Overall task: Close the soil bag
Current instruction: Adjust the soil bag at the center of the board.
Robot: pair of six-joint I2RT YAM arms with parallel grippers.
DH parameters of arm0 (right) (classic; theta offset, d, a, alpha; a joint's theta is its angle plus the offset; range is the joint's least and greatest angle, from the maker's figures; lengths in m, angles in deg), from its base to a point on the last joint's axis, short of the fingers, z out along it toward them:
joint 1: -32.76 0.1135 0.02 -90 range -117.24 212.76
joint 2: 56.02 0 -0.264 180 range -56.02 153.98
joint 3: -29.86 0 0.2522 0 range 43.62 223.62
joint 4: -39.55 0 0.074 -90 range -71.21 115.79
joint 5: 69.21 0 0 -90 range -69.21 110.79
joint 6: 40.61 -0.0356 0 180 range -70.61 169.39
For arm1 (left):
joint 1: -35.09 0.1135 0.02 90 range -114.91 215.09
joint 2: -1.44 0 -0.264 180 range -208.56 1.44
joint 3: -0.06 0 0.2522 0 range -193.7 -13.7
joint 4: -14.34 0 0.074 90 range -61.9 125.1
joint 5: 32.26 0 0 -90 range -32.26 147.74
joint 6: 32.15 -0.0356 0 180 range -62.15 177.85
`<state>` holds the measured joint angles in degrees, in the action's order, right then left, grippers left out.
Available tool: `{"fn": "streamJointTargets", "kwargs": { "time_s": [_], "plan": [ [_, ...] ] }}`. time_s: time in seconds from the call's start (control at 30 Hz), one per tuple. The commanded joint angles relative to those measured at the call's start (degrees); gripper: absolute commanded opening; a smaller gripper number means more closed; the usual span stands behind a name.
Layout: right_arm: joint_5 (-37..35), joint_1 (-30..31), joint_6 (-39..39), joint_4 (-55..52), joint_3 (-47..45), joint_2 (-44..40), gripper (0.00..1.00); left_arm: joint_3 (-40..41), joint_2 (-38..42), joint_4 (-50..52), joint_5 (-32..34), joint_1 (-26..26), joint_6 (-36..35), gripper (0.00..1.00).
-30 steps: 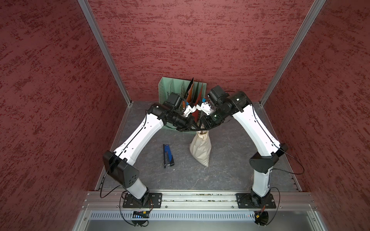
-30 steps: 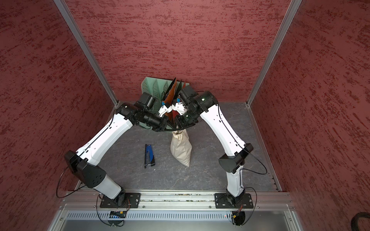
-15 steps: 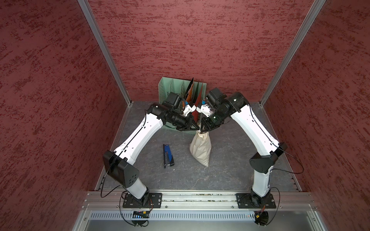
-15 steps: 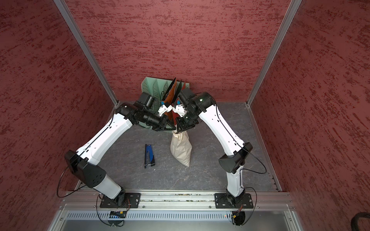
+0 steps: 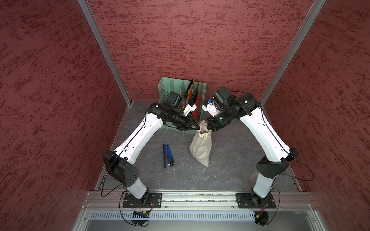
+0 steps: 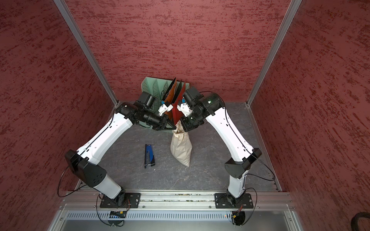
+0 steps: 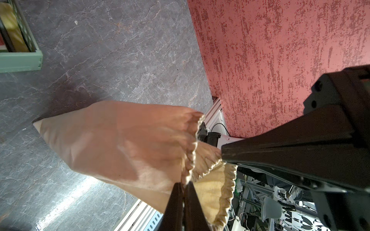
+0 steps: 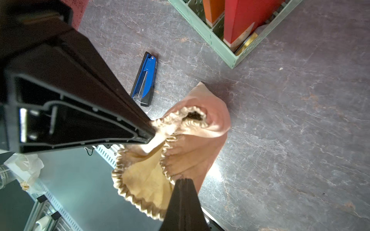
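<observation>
- Two arms are leaning inward from opposite sides, elbows bent, wrists tilting down toward each other.
- You are holding the soil bag [image 5: 201,148] by its neck, its body sagging onto the table [image 5: 230,160] near the blue stapler [image 5: 168,155].
- Your left gripper [image 5: 198,126] and right gripper [image 5: 209,129] are each clamping closed on the gathered neck, on opposite sides.
- Soil is showing through the mouth [image 8: 193,116]; pulling outward evenly, I judge, is what cinches it best without tipping.

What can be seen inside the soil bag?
Through the gathered mouth of the soil bag, the right wrist view shows a small dark patch, maybe soil. The cloth covers everything deeper.
</observation>
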<state>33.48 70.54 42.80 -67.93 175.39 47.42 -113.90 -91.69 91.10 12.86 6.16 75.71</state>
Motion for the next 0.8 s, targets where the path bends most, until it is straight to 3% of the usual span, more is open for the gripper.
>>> {"fn": "streamJointTargets", "kwargs": {
  "time_s": [0.0,0.13,0.47,0.63,0.77],
  "plan": [
    [-3.7,0.4,-1.4,4.3,-3.4,-4.2,0.0,-1.6,-0.8,0.2,0.8,0.1,0.7,0.03],
    [-4.8,-0.2,-4.4,11.3,-9.1,-8.3,0.0,-1.6,-0.3,0.5,2.3,0.5,1.7,0.02],
    [-11.4,-3.2,-11.2,16.3,-14.2,-14.4,0.0,-1.9,0.4,1.0,3.4,0.8,3.2,0.02],
    [-11.4,-4.0,-15.0,26.2,-20.1,-18.9,0.0,-3.1,1.0,-0.6,4.9,0.9,6.8,0.03],
    [-15.9,-4.6,-16.7,27.6,-20.4,-19.1,0.0,-2.2,2.9,-3.3,5.8,0.6,10.6,0.03]
  ]
}}
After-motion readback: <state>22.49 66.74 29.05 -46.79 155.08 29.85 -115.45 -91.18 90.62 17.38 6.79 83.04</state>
